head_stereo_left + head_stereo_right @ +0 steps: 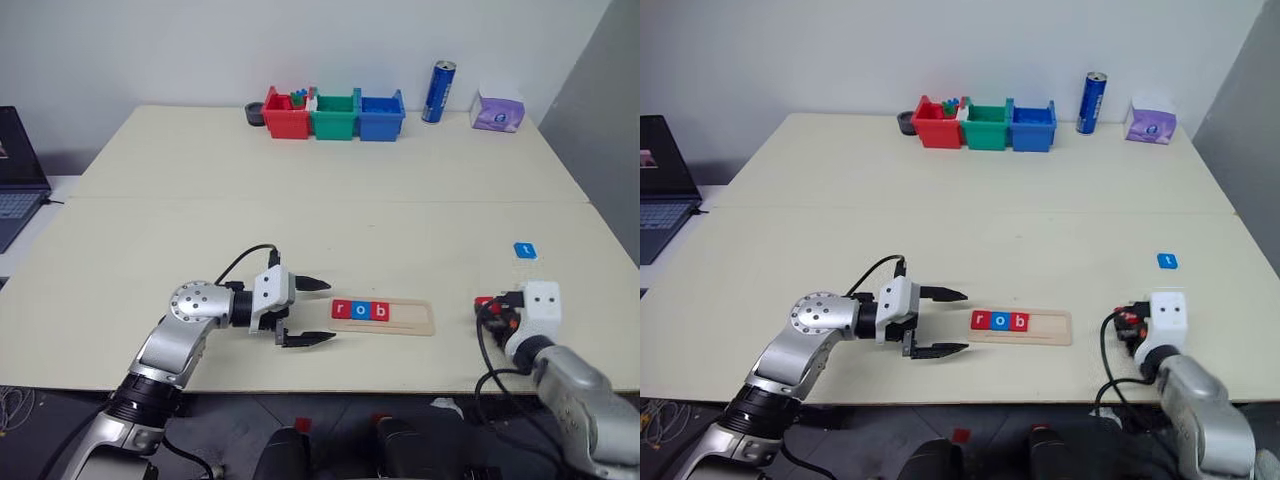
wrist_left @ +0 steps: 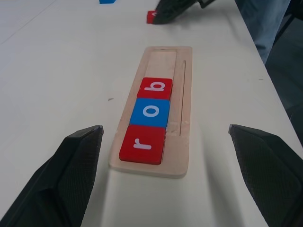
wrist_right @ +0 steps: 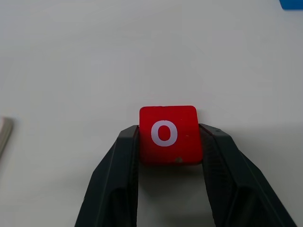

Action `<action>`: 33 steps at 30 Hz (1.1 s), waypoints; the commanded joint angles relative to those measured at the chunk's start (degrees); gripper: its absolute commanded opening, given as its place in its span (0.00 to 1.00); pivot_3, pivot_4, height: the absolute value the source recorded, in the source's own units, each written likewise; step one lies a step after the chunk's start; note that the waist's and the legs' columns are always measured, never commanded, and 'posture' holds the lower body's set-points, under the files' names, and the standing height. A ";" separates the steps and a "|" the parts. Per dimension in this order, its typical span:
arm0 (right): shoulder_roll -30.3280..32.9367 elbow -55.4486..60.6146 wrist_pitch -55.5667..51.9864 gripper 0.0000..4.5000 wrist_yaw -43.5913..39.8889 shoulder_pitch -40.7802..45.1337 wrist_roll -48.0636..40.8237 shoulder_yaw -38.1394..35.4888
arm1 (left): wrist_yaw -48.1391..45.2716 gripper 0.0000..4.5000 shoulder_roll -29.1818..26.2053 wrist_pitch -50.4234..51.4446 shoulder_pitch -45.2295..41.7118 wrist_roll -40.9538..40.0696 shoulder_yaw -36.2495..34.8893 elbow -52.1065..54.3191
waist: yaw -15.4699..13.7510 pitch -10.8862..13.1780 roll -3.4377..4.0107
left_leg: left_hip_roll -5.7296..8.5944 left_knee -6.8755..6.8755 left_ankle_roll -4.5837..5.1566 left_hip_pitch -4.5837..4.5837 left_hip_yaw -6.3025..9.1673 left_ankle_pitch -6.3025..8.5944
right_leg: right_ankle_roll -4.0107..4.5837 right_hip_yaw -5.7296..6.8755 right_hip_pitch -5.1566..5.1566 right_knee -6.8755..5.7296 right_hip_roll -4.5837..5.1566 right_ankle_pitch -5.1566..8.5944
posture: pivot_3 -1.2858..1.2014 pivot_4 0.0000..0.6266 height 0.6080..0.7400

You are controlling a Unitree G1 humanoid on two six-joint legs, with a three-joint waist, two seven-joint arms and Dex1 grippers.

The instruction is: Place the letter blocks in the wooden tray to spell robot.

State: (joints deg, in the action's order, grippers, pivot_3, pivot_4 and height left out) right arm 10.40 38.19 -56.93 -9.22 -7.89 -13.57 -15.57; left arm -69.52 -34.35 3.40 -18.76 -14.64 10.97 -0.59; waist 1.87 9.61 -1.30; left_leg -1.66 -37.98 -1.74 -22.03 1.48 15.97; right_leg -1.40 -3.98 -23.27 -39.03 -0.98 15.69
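At the near edge of the pale table, the right gripper grasps a red "o" tile between its two black fingers, pinching it by its side edges with the letter face up; the arm comes in from the near right corner, bent, wrist angled down toward the tabletop. To the left, the left gripper lies low and nearly level over the table, pointing across toward the wooden tray, jaws spread wide and holding nothing, one finger above the other in the head camera's view. The tray rests just beyond those fingertips, between the two grippers, carrying a red "r", a blue "o" and a red "b" side by side at its left end, the rest of its groove bare. Farther out on the right, a blue "t" tile lies flat on the table. Along the far edge stand red, green and blue bins, a blue can and a tissue pack
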 commanded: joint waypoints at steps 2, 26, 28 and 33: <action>-4.62 5.85 -2.47 0.32 6.30 -3.32 2.22 5.14 | -0.84 1.00 0.59 -1.25 -1.42 0.07 0.44 -0.49 | 0.01 -0.03 -0.01 | 0.01 -0.01 0.00 0.03 -0.03 0.00 | -0.02 -0.02 0.01 0.00 0.00 0.01 | 0.52 0.24 1.00; 7.23 2.61 -3.59 1.00 -2.28 7.68 -4.12 -4.32 | -0.90 1.00 1.40 -2.45 -0.91 0.73 0.26 -1.46 | 0.01 -0.04 -0.05 | 0.10 0.00 0.01 0.00 -0.11 0.00 | -0.03 -0.05 0.00 0.07 0.02 0.01 | 0.52 0.24 1.00; 14.42 0.29 -2.42 1.00 -8.49 8.99 -6.12 -4.71 | -1.03 1.00 1.41 -2.30 -0.98 0.72 0.33 -1.42 | 0.00 -0.01 -0.01 | 0.10 0.00 0.01 -0.02 -0.15 0.00 | -0.03 -0.02 0.00 0.08 0.01 0.01 | 0.52 0.24 1.00; 29.06 -3.81 4.24 1.00 -25.86 6.86 -10.44 -1.64 | -1.26 1.00 1.55 -2.06 -1.26 0.80 0.37 -1.48 | 0.00 0.01 -0.02 | 0.15 0.02 0.02 -0.02 -0.19 0.01 | -0.03 0.00 0.00 0.09 -0.07 0.02 | 0.52 0.24 1.00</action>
State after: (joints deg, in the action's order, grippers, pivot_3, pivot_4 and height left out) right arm 37.08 33.98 -55.84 -28.90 -0.07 -21.83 -18.66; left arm -70.65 -32.84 1.95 -19.36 -13.82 11.06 -2.70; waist 1.87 9.62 -1.32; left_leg -1.52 -37.95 -1.72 -22.05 1.30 15.98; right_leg -1.43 -3.97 -23.26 -38.93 -1.08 15.71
